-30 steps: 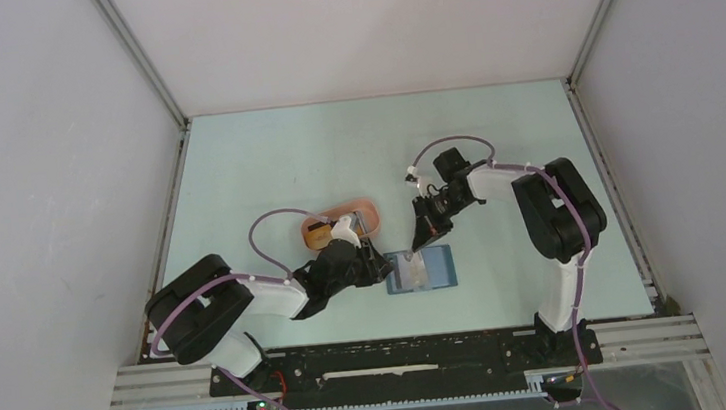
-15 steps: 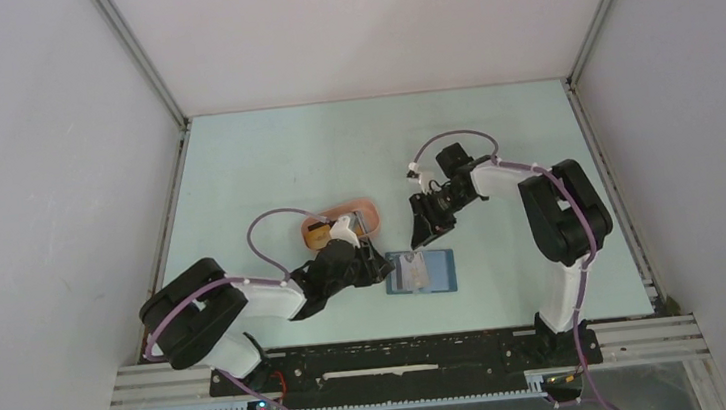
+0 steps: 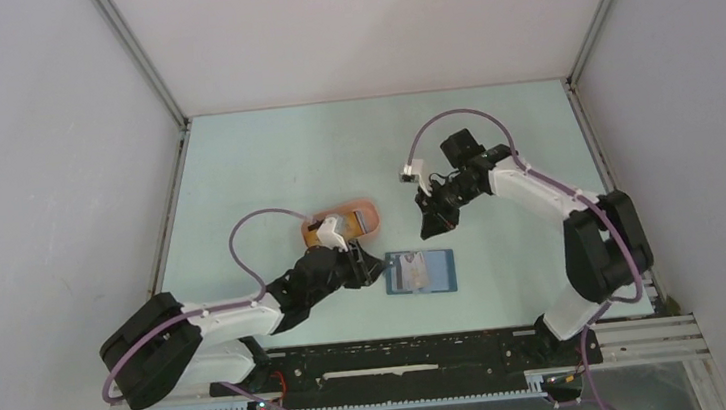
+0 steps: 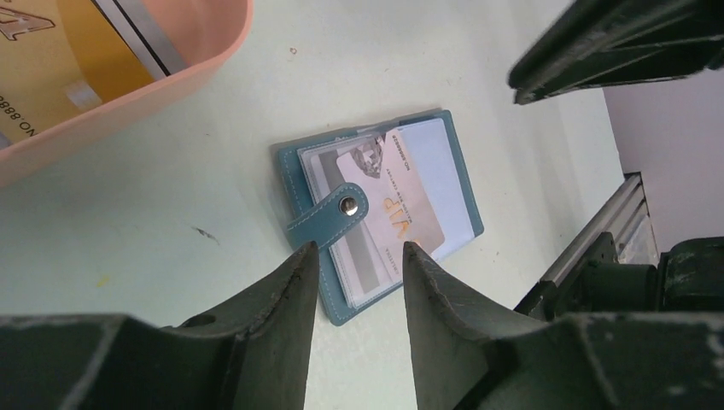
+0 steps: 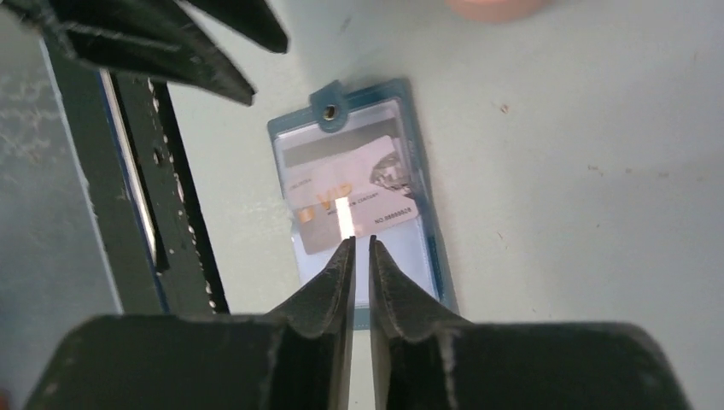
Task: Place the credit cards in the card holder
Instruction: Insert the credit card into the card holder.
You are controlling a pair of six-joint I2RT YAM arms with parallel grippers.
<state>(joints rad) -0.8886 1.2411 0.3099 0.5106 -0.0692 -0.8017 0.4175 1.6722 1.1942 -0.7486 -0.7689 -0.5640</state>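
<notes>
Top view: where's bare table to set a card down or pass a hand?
Free: far half of the table beyond the pink tray; patch between the card holder and the right arm. Crowded: middle, where left hand, right hand, tray and holder cluster.

My right claw (image 3: pixel 434 224) has let go of the whitish card (image 5: pixel 376 195) and pulled up and back. A second ago its tips pressed down on the card holder (image 5: pixel 401 256); now the holder lies ahead of them and below, well apart. The fingers, shut then, now show a slim gap with nothing between. That arm's elbow has swung out to the right. My left arm has swung its elbow out leftward, and its claw (image 3: pixel 373 267) has risen slightly near the holder's edge.
</notes>
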